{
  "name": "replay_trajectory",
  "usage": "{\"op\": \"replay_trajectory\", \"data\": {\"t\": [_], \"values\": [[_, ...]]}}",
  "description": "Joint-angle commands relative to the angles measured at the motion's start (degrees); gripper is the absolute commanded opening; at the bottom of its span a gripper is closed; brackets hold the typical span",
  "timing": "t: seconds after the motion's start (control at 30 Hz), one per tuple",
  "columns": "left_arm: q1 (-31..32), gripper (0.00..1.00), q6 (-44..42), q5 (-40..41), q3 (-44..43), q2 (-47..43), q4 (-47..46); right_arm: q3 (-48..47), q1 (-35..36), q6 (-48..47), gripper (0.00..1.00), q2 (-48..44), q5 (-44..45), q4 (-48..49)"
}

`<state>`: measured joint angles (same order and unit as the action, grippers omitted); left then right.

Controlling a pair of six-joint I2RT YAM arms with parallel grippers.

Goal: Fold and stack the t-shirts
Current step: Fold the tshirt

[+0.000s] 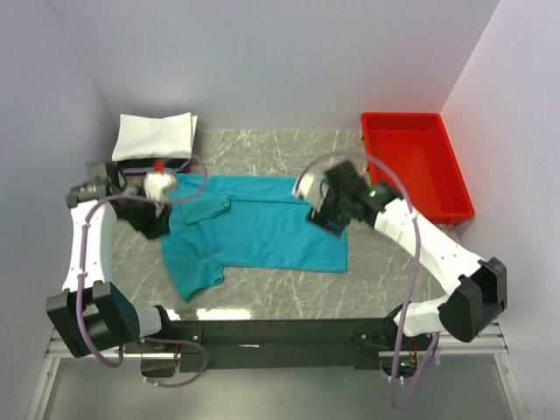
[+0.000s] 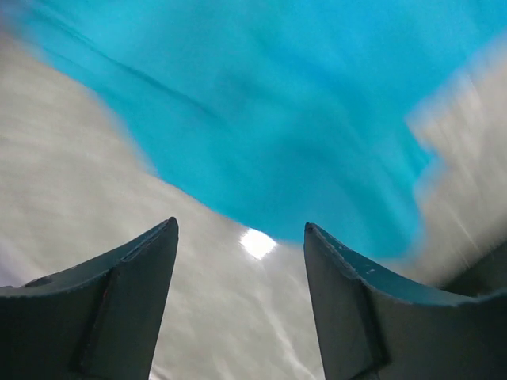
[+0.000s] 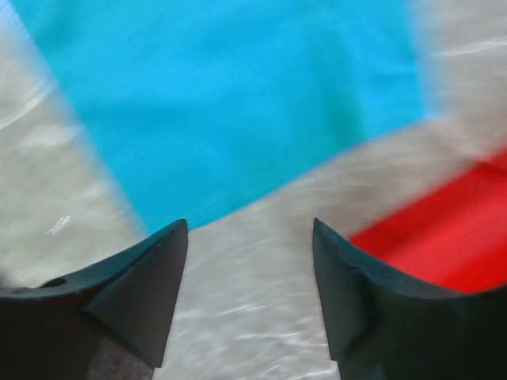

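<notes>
A teal-blue t-shirt (image 1: 262, 227) lies spread on the marble table, one sleeve folded in at its top left. It also shows in the left wrist view (image 2: 269, 103) and the right wrist view (image 3: 230, 95). A folded stack with a white shirt (image 1: 156, 136) on top and dark and red cloth under it sits at the back left. My left gripper (image 1: 157, 194) is open and empty above the shirt's left edge (image 2: 242, 226). My right gripper (image 1: 325, 217) is open and empty above the shirt's right edge (image 3: 249, 229).
A red plastic tray (image 1: 416, 162) stands at the back right; it shows as a red blur in the right wrist view (image 3: 444, 237). Grey walls close in the table on three sides. Both wrist views are motion-blurred.
</notes>
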<state>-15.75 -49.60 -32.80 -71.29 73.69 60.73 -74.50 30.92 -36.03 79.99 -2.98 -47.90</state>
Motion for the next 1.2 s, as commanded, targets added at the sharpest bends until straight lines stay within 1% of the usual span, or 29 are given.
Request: {"op": "replay_trajectory", "data": {"t": [0.0, 0.03, 0.07, 0.1, 0.13, 0.2, 0.27, 0.43, 0.5, 0.63, 0.7, 0.8, 0.83, 1.0, 1.03, 1.07, 1.17], "values": [[-0.51, 0.68, -14.1, 0.27, 10.43, -4.32, 15.0, 11.02, 4.14, 0.52, 0.68, -2.63, -2.11, -4.04], [-0.42, 0.67, -16.47, 1.58, 12.29, -5.82, 15.99, 12.87, 5.11, 0.87, 0.65, -3.42, -2.55, -3.52], [-0.51, 0.68, -17.01, 2.47, 14.14, -7.41, 16.26, 15.76, 5.29, 1.4, 0.63, -4.3, -2.99, -2.82], [-0.34, 0.68, -17.8, 3.52, 18.33, -10.55, 16.87, 17.01, 5.56, 1.75, 0.59, -4.49, -3.95, -2.47], [0.45, 0.68, -17.98, 5.7, 20.29, -12.24, 16.44, 18.24, 6.43, 2.54, 0.58, -4.66, -4.31, -1.59], [1.42, 0.68, -16.41, 7.74, 24.68, -16.27, 14.78, 21.58, 8.01, 3.24, 0.56, -4.49, -4.4, -0.45], [2.21, 0.69, -14.57, 9.32, 26.54, -17.96, 13.46, 24.39, 9.86, 4.56, 0.55, -3.61, -2.47, 2.36], [3.97, 0.7, -10.96, 9.86, 26.46, -16.13, 12.48, 28.53, 11.88, 5.53, 0.55, -0.98, 2.1, 8.86], [4.32, 0.71, -11.21, 10.82, 26.64, -15.6, 12.31, 28.97, 11.97, 5.88, 0.55, 0.08, 4.2, 10.19], [8.7, 0.73, -12.44, 15.74, 28.83, -16.12, 10.64, 30.11, 12.06, 6.06, 0.57, 2.1, 5.62, 11.6], [10.9, 0.74, -12.8, 18.1, 30.32, -16.73, 8.19, 30.64, 12.06, 5.97, 0.58, 2.89, 6.67, 12.12], [14.77, 0.74, -12.36, 18.82, 30.85, -14.82, 6.08, 31.26, 12.15, 5.88, 0.57, 4.56, 7.64, 13.01], [16.78, 0.73, -12.45, 19.26, 31.03, -13.93, 5.55, 31.52, 12.15, 6.06, 0.56, 5.09, 7.73, 13.18], [21.36, 0.73, -13.5, 19.53, 31.73, -10.41, 2.47, 30.82, 12.15, 7.03, 0.4, 6.06, 7.91, 12.83], [22.77, 0.74, -13.85, 18.83, 31.65, -10.15, 1.77, 30.38, 12.06, 7.64, 0.37, 6.41, 7.73, 12.83], [23.74, 0.74, -13.85, 18.21, 31.73, -9.62, 1.76, 30.12, 12.06, 7.82, 0.33, 6.59, 7.64, 12.66], [26.55, 0.75, -13.85, 18.38, 30.68, -6.73, 1.41, 29.24, 12.06, 8.87, 0.27, 7.11, 7.47, 12.22]]}}
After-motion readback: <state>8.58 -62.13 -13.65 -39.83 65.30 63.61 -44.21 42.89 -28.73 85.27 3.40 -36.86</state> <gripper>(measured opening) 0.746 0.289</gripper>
